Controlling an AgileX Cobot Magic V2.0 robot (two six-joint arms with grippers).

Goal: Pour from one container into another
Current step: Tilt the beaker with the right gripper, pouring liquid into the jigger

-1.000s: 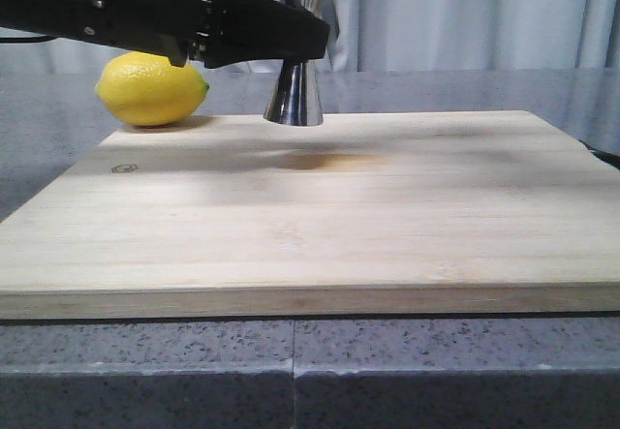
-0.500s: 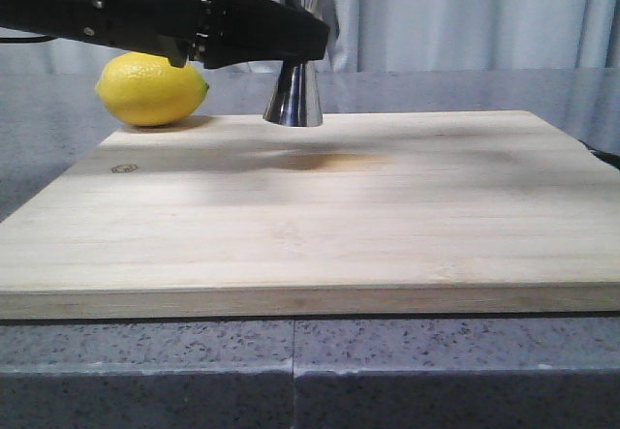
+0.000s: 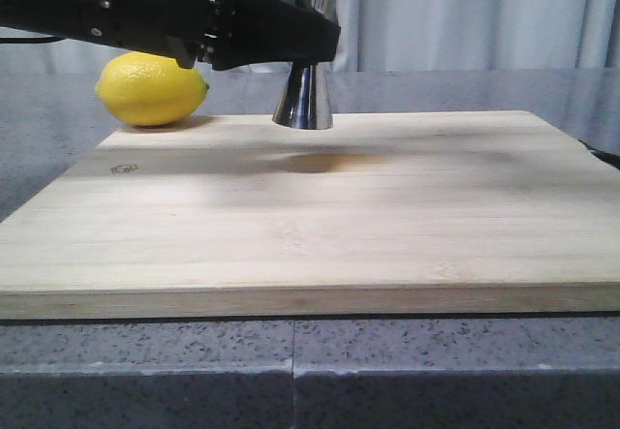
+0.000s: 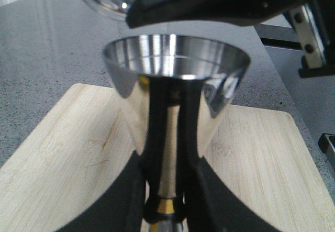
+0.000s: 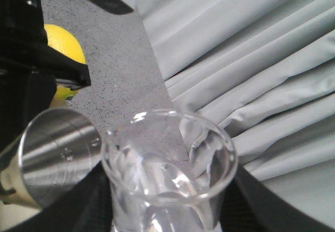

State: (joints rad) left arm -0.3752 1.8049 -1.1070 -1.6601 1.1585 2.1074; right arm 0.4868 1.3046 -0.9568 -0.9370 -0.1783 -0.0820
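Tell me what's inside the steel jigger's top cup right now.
The jigger shows only bare shiny inner wall near its rim; no liquid is visible. The cup's bottom is hidden from every view. The glass beaker is held just above it.

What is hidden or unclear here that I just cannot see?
- Front view: the top of the jigger's upper cone, cut off by the top edge.
- Front view: the glass beaker, cut off above the top edge.
- Right wrist view: any liquid in the beaker; clear glass, reflections.
- Left wrist view: the jigger's base, below the frame.
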